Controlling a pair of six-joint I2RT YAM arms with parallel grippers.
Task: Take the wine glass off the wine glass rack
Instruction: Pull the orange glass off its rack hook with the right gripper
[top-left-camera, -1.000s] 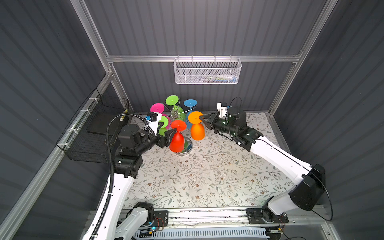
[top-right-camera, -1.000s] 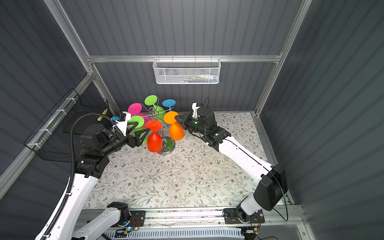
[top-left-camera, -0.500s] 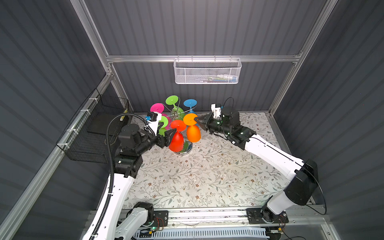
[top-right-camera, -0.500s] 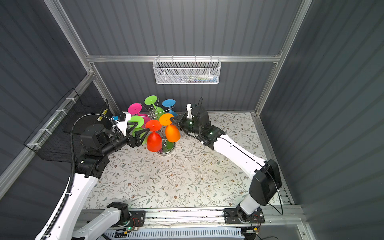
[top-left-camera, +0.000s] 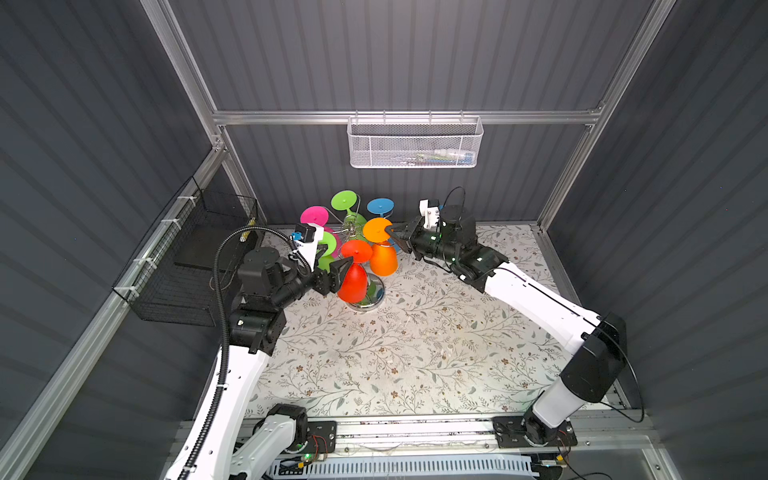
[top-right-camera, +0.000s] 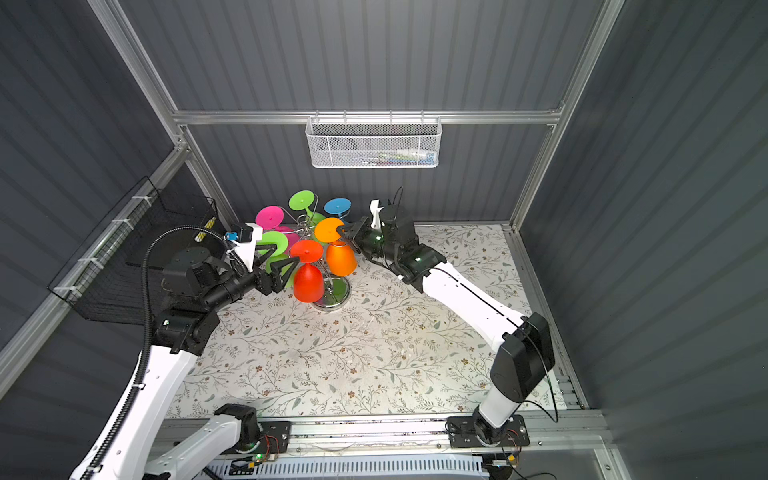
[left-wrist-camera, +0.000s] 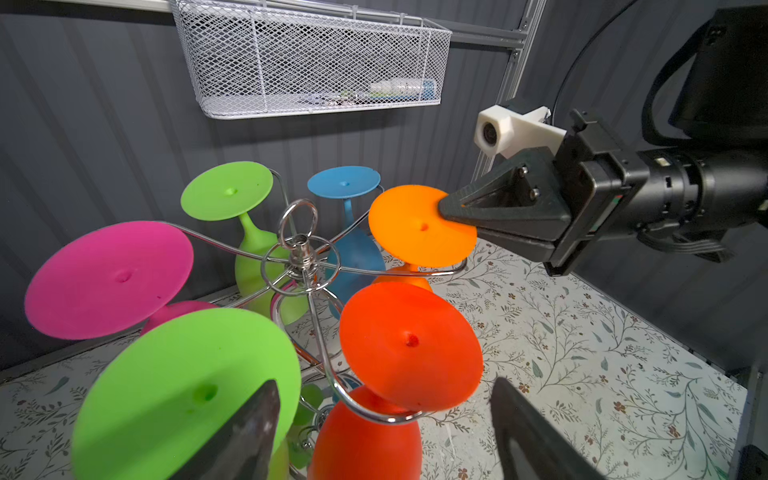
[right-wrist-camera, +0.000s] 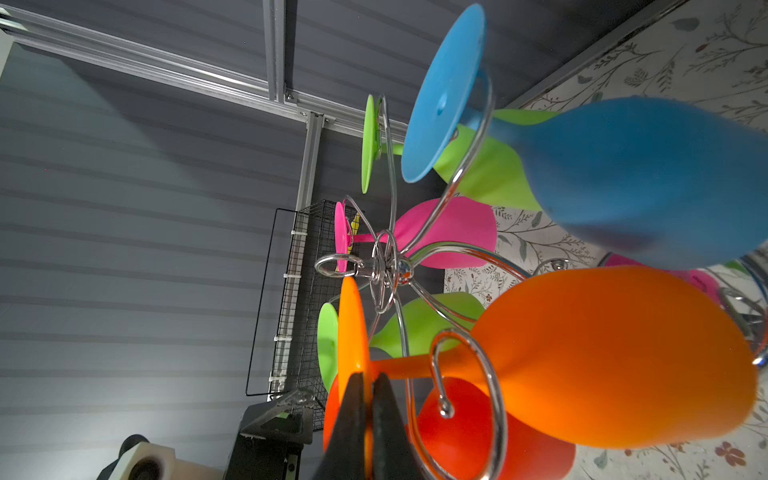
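The chrome wine glass rack (top-left-camera: 372, 291) (top-right-camera: 337, 297) (left-wrist-camera: 301, 254) (right-wrist-camera: 386, 262) stands at the back of the mat with several coloured wine glasses hanging upside down. My right gripper (top-left-camera: 391, 233) (top-right-camera: 344, 232) (left-wrist-camera: 448, 208) (right-wrist-camera: 366, 384) is shut on the rim of the orange wine glass's foot (top-left-camera: 376, 229) (left-wrist-camera: 409, 232). That glass's bowl (top-right-camera: 341, 258) (right-wrist-camera: 602, 357) hangs below, and its stem crosses a curled rack arm. My left gripper (top-left-camera: 335, 266) (top-right-camera: 282, 259) (left-wrist-camera: 386, 436) is open, its fingers on either side of the red glass (top-left-camera: 353, 283) (left-wrist-camera: 411, 345) without touching it.
Pink (top-left-camera: 314, 215), blue (top-left-camera: 380, 206) and two green glasses (top-left-camera: 344, 201) hang on the far arms. A white mesh basket (top-left-camera: 415, 143) hangs on the back wall. A black wire basket (top-left-camera: 183, 266) is fixed to the left wall. The floral mat (top-left-camera: 415, 353) stretches forward.
My right gripper has shifted left with the orange glass, toward the rack's centre. The left arm has stayed where it was.
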